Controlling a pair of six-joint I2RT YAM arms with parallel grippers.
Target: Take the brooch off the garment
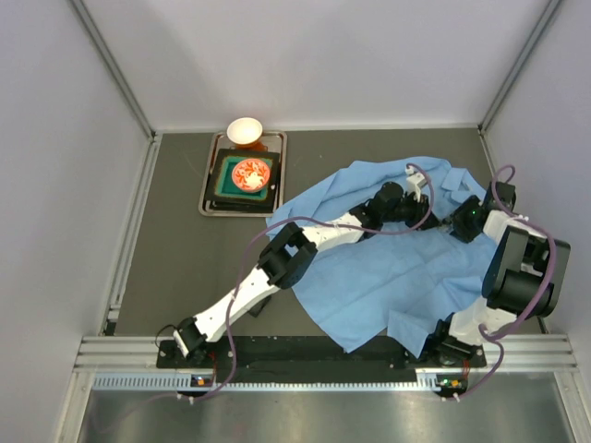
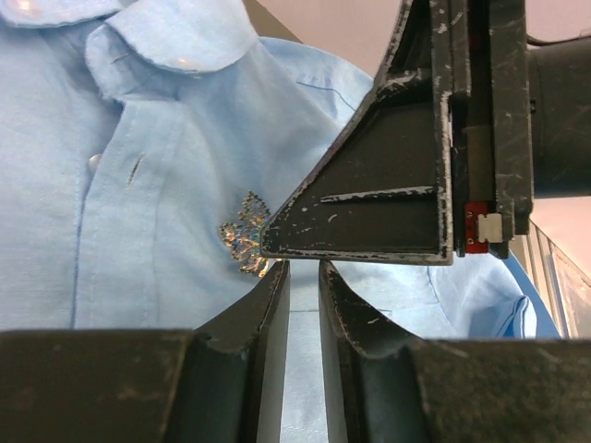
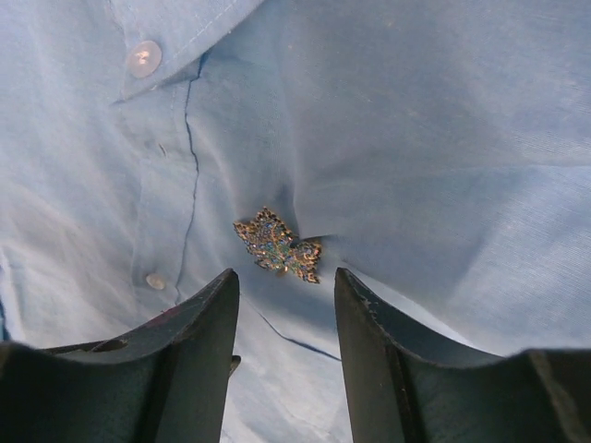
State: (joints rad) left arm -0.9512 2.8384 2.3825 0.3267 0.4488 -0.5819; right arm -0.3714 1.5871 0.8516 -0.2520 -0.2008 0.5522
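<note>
Silver-gold brooch (image 3: 279, 245) sits pinned to the garment (image 3: 443, 138), just ahead of the right gripper (image 3: 283, 288), jaws parted. Best to close on metal, not cloth. The left gripper (image 2: 305, 277), jaws narrowly apart, should steady the shirt beside it.

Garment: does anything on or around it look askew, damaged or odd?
Nothing damaged or spilled. The garment lies rumpled and diagonal on the table, and the brooch sits tilted beside the button placket, with the right tool open just short of it.
</note>
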